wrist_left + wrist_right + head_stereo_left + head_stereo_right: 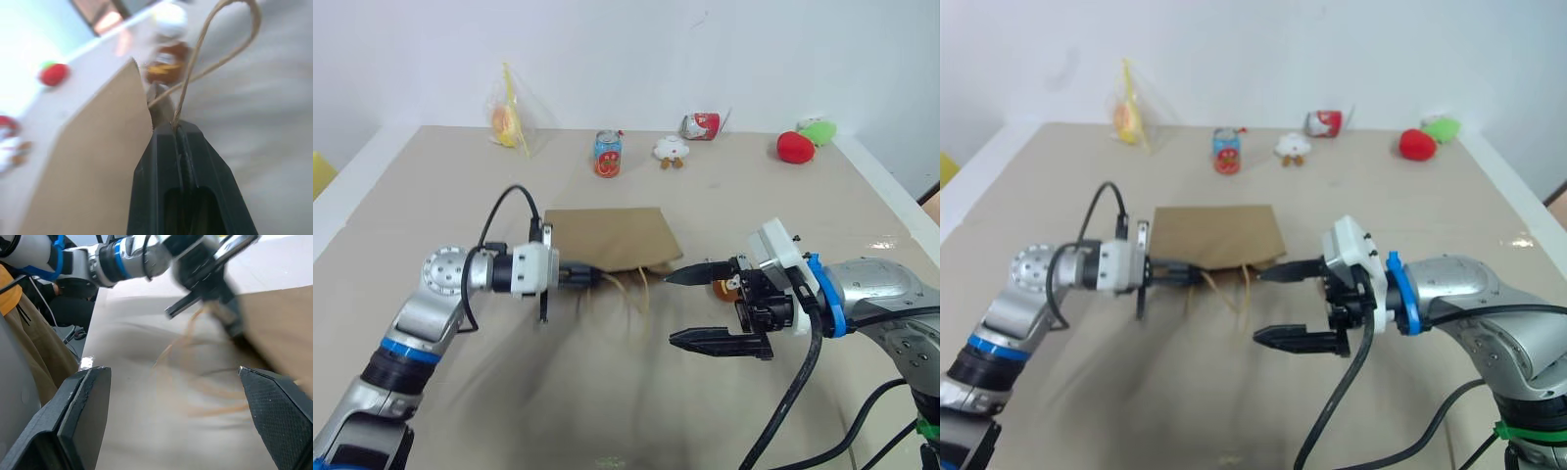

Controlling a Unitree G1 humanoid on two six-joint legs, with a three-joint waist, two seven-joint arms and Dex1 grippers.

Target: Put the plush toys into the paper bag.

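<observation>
Nearest, the right claw hangs over the desk with its two black fingers spread wide and nothing between them. Just behind its upper finger a small brown-and-yellow plush sits on the desk, mostly hidden by the claw's body, so the monkey toy is only partly seen.

To the left, at the same depth, the left claw points right with its fingers pressed together on the near edge of the paper bag, right where a cord handle is fixed; the wrist view shows the cord rising straight out of the closed tips. The bag is in the middle of the desk, its near edge lifted off the desk by the left claw, its loop handles trailing toward the near side between the two claws.

Farther back stand a blue-and-red can, a small white plush with brown feet just right of it, and a tipped red-and-white can. At far right lie a red plush and a green plush, touching. At far left a clear plastic bag holds something yellow and orange.
</observation>
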